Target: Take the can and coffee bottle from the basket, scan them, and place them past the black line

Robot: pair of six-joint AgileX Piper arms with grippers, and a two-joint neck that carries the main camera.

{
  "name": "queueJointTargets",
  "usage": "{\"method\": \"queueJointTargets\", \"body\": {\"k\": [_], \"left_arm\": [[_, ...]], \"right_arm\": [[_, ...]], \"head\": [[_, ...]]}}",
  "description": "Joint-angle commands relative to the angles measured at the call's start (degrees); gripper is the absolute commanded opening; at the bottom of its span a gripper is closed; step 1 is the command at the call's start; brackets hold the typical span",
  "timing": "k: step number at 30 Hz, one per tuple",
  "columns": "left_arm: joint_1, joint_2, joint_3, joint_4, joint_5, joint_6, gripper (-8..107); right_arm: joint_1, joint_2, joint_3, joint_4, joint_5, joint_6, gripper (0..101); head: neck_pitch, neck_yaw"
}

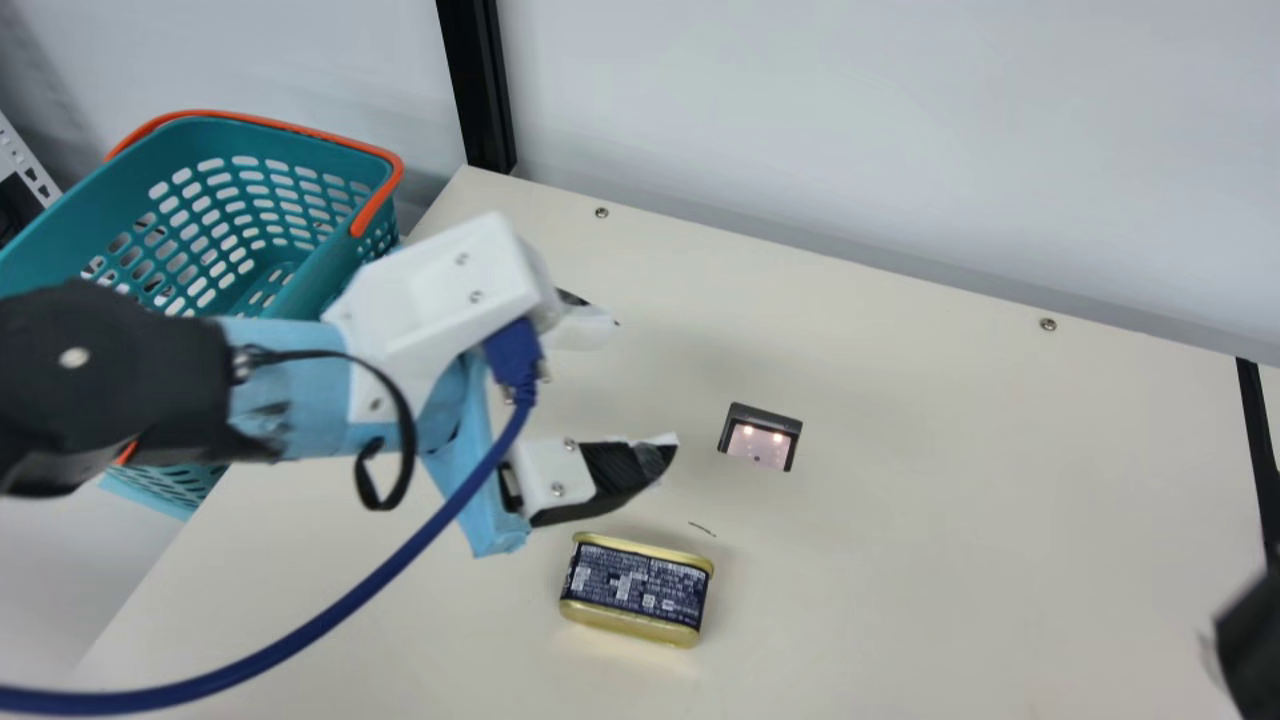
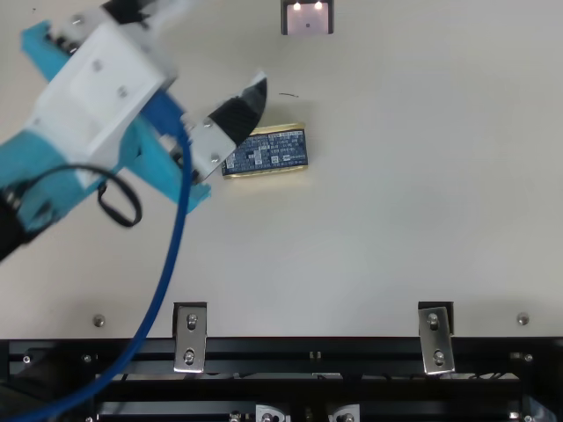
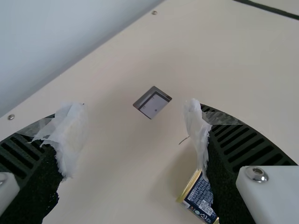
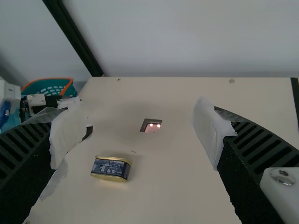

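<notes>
Overlapping in top view, left fingers (image 1: 618, 475) partly hide the can (image 2: 281, 151).

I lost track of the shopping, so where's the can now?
In the main view, the can lies on the table at the lower middle, just below the robot's left hand and lower left of the small lit window.
</notes>
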Motion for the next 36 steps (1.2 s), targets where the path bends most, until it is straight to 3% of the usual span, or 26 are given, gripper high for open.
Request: {"method": "queueJointTargets", "body": {"k": [1, 3, 4, 10, 11, 15, 20, 24, 29, 36], "left_arm": [[-0.6, -4.4, 3.7, -2.4, -4.4, 0.8, 90], [-1.2, -6.5, 5.9, -4.2, -6.8, 0.1, 90], [-0.9, -4.3, 3.8, -3.0, -4.1, 0.7, 90], [-1.2, -6.4, 5.9, -4.2, -6.6, 0.1, 90], [-1.9, -6.7, 5.5, -1.0, -6.9, -3.5, 90], [-2.8, -6.1, 6.4, 3.3, -11.5, -4.0, 90], [-1.9, -6.7, 10.4, 13.2, -18.7, -7.3, 90], [1.8, -9.5, 14.4, 20.0, -21.1, -9.7, 90], [7.8, -15.9, 18.6, 27.1, -19.3, -12.5, 90], [12.3, -28.2, 21.2, 34.2, -9.1, -21.5, 90]], "right_arm": [[1.8, 5.0, 0.1, 0.7, -2.2, -1.6, 101], [2.7, 7.1, 0.2, 1.2, -4.1, -2.0, 101], [2.2, 4.6, 0.2, 1.0, -2.6, -1.8, 101], [2.7, 7.4, 0.4, 1.3, -4.5, -2.0, 101], [2.7, 7.4, 0.4, 1.3, -4.5, -2.0, 101], [2.9, 8.4, -0.2, 0.4, -4.4, -2.4, 101], [4.9, 15.3, -3.2, -2.5, -3.0, -5.8, 101], [6.9, 22.7, -6.6, -4.7, -1.1, -9.4, 101], [9.5, 31.9, -11.2, -7.4, 2.1, -13.4, 101], [14.6, 42.8, -18.1, -10.1, 8.5, -19.7, 101]], "head": [[-0.3, -0.4], [-0.3, -0.4], [-0.3, -0.4], [-0.3, -0.4], [-0.3, -0.4], [-0.3, -0.4], [-0.3, -0.4], [-0.3, -0.4], [-0.3, -0.4], [-0.3, -0.4]]}}
